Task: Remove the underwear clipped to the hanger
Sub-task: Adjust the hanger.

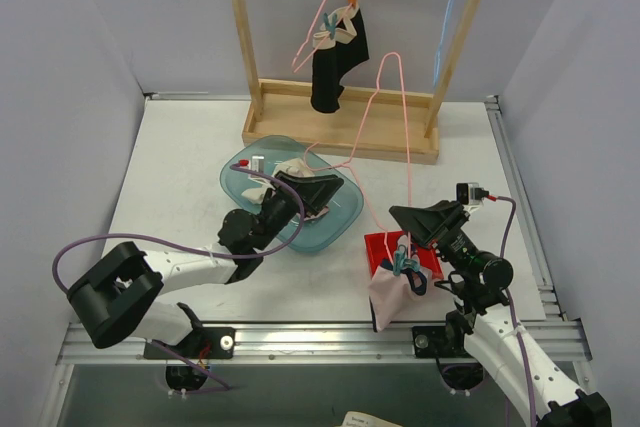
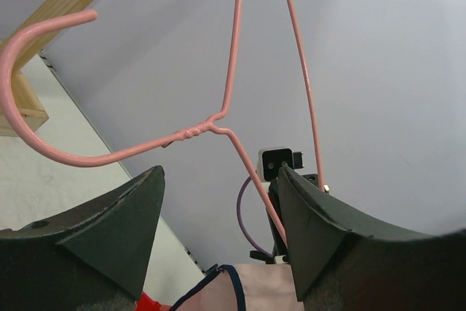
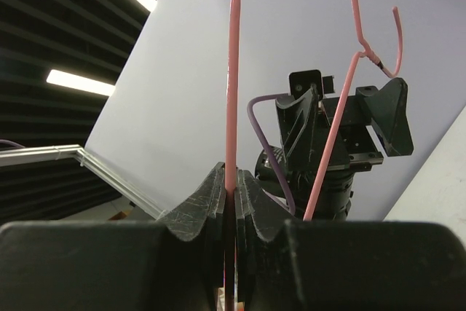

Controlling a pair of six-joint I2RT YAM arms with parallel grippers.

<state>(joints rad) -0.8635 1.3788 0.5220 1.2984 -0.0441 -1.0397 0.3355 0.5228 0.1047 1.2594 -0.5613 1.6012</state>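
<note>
Underwear (image 1: 392, 292), a pale pink brief, hangs clipped to the pink hanger (image 1: 407, 147) above a red tray (image 1: 378, 245) on the white table (image 1: 180, 167). A black brief (image 1: 335, 62) hangs in the wooden rack (image 1: 340, 139) at the far end, between pale grey walls (image 1: 60, 67). My right gripper (image 3: 231, 180) pinches the hanger's wire. My left gripper (image 1: 318, 190) gapes wide over a teal dish (image 1: 345, 222).

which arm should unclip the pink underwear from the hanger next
Left. The left fingers are open and empty, facing the hanger; the right fingers are clamped on its wire, with the pink underwear clipped to it.
</note>
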